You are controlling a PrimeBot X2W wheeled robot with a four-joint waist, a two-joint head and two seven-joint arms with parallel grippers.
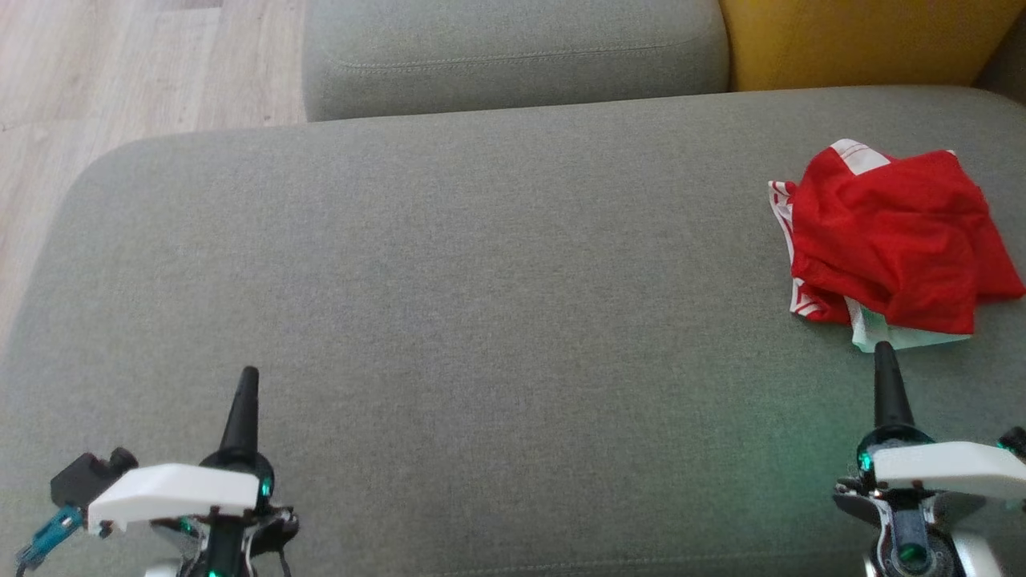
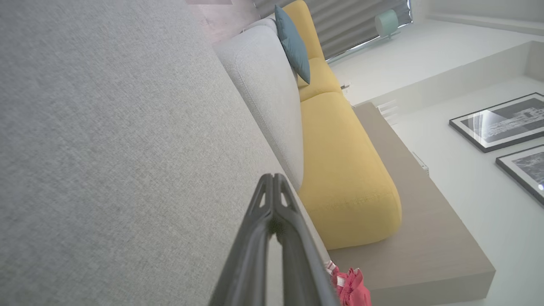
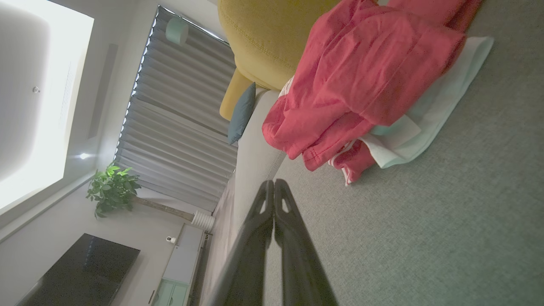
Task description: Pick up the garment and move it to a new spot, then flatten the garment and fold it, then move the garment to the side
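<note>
The red garment [image 1: 894, 240], crumpled with white stripes [image 1: 859, 156] at its edges and a pale mint-white layer [image 1: 910, 336] under it, lies on the grey sofa seat [image 1: 481, 280] just beyond the tips of the right gripper [image 1: 883, 349]. That gripper's 2 fingers are pressed together on nothing. The left gripper [image 1: 249, 373], likewise clenched and empty, has the garment well off to its right.

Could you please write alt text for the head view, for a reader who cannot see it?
A crumpled red garment with white trim lies at the far right of a grey sofa cushion. The right gripper, fingers shut, points at it from just short of its near edge; the left gripper, also shut, shows at lower left.
</note>
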